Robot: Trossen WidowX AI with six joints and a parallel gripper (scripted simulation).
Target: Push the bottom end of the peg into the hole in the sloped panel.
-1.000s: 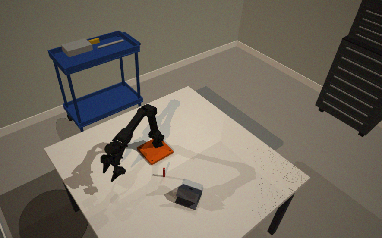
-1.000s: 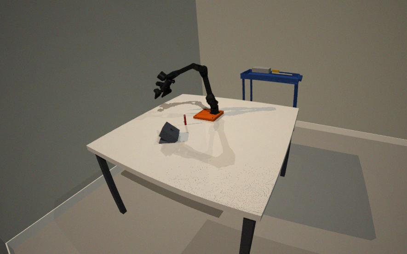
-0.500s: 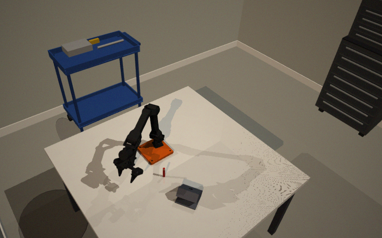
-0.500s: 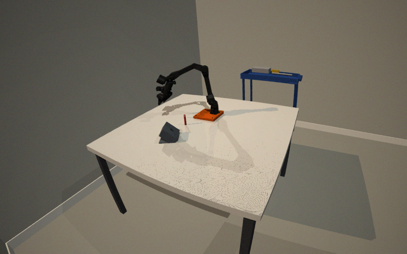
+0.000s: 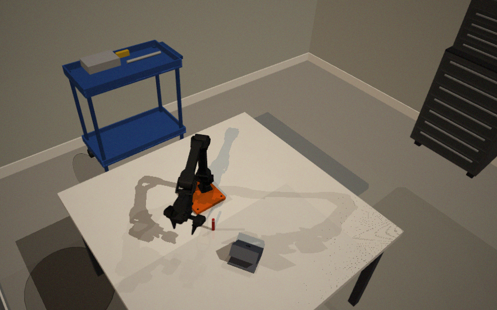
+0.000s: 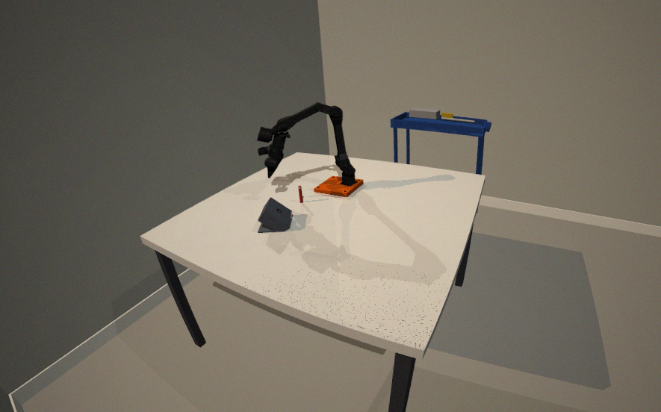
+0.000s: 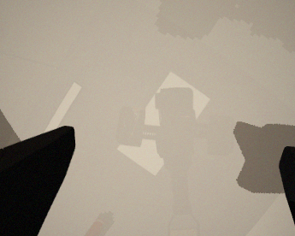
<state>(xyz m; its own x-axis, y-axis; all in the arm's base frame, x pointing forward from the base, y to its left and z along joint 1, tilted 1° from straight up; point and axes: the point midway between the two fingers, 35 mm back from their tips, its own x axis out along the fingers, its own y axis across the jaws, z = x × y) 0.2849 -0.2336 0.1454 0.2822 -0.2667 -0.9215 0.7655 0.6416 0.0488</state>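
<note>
A small red peg [image 5: 213,224] [image 6: 300,194] stands upright on the table [image 5: 265,158] [image 6: 210,219], between the robot's base and the panel. The dark grey sloped panel [image 5: 244,253] [image 6: 270,217] has one small dark hole [image 5: 247,245] [image 6: 278,210] in its face; the hole's exact shape is too small to tell. My gripper [image 5: 183,230] [image 6: 270,175] [image 7: 181,148] is open and empty, above the table with its fingers pointing down. In the top view it appears left of the peg. The wrist view shows only a faint reddish shape at the bottom edge, possibly the peg's reflection.
The orange base plate [image 5: 214,200] [image 6: 326,186] carries the arm and is close to the peg. A blue cart [image 5: 88,89] [image 6: 440,128] stands beyond the table. A dark drawer cabinet [image 5: 461,104] stands farther off. Shadows and reflections of the arm cross the table top.
</note>
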